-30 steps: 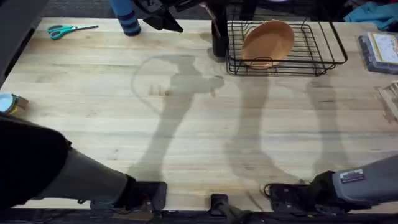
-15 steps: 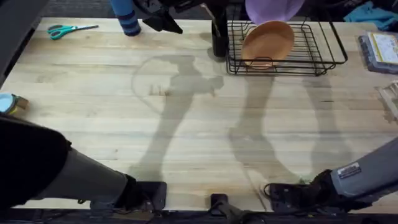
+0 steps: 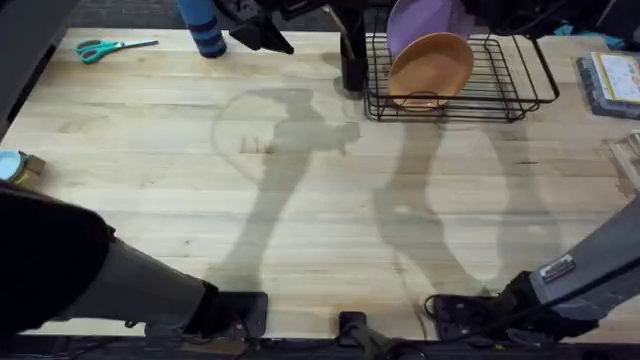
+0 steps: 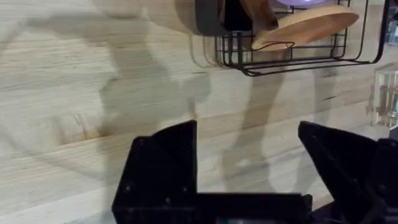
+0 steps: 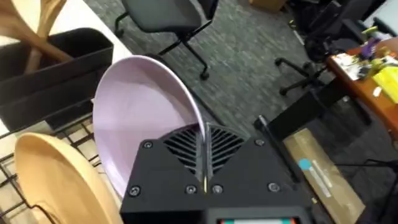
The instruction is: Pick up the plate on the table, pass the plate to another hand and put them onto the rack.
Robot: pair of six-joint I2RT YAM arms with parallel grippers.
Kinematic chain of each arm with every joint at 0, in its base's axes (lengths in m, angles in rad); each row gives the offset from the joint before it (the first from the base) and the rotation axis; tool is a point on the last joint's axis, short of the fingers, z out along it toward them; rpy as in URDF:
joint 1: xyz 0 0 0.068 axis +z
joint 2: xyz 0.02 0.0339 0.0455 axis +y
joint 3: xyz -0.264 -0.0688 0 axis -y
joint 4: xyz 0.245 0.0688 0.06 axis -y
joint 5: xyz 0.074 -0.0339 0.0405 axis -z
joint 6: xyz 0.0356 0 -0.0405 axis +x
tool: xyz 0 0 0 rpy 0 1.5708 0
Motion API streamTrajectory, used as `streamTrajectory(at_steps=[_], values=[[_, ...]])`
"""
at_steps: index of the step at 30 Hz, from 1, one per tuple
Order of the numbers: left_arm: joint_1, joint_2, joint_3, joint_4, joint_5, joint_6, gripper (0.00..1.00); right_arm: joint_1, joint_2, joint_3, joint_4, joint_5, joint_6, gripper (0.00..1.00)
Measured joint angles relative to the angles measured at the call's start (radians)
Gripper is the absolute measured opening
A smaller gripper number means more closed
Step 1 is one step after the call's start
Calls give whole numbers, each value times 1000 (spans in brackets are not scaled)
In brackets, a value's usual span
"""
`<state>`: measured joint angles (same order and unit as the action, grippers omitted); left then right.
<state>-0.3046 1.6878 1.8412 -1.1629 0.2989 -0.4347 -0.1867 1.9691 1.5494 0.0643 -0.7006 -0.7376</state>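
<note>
1. Comparing the overhead pictures: a second ago the rack at upper right of the frame holds just the orange plate. Half a second ago the plate enters at the top edge above the rack. Now it sits lower, standing on edge directly behind the orange plate.
2. Judging from this, the handover is complete and the task is in its final step: seating the plate in the rack. Whether its lower rim already rests between the wires cannot be determined.
3. Right wrist view: the right gripper is clamped on the lavender plate's rim, fingers pressed together on the edge at lower centre of the frame. The orange plate appears at lower left, just beside the lavender one. The overhead view does not show this grasp.
4. Left wrist view: the left gripper hangs above the table with jaws wide apart and nothing between them. The rack lies at the upper right of that frame, well apart from the fingers.
5. Overhead view alone shows scissors at upper left.
</note>
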Motion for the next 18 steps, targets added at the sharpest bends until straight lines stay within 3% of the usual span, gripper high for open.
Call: streamTrajectory(at_steps=[9,18], values=[[0,0,0,0,0,0,994,0,48,7,-28,-4,-7,30],[0,0,0,0,0,0,993,-7,47,36,-173,-10,-96,31]])
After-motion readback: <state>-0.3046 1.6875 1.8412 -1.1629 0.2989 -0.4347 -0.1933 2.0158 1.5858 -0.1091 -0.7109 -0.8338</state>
